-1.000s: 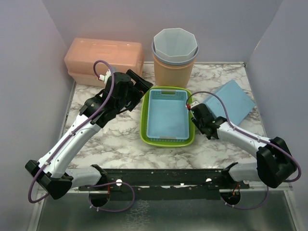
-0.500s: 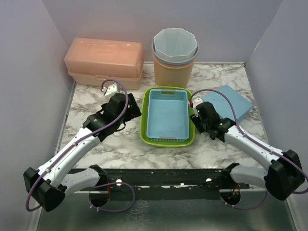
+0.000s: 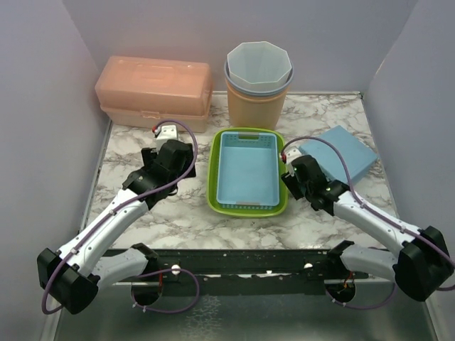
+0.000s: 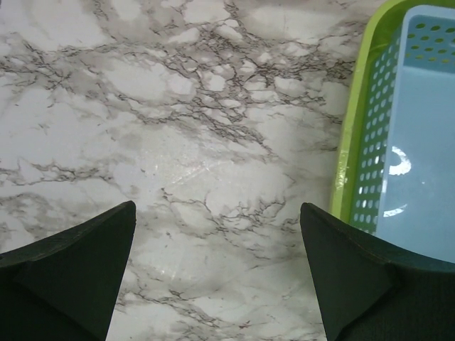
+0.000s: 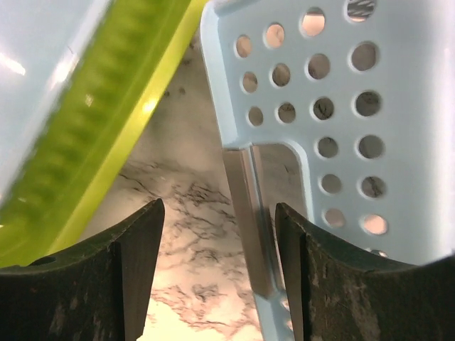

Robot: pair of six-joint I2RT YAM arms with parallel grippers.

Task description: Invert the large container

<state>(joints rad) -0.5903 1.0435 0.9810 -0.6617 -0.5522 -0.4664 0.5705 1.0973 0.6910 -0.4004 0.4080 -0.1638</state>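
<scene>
1. We see the green container [image 3: 248, 210] upright in the middle of the table [image 3: 178, 213], with a blue basket [image 3: 245, 170] nested inside.
2. Both pincers are released: left gripper [image 4: 217, 213] over bare table, right gripper [image 5: 218, 206] beside the rim.
3. Tipping may dump the basket, which looks loose.

I see the large container [image 3: 248, 209], a lime-green solid-walled tray, upright with its mouth up. It sits just in front of the bin [image 3: 256, 110], with a light-blue basket [image 3: 246, 170] nested inside.

open marble table [image 3: 142, 206] left of green tray [image 3: 248, 208], blue container [image 3: 341, 150] crowding its right
</scene>
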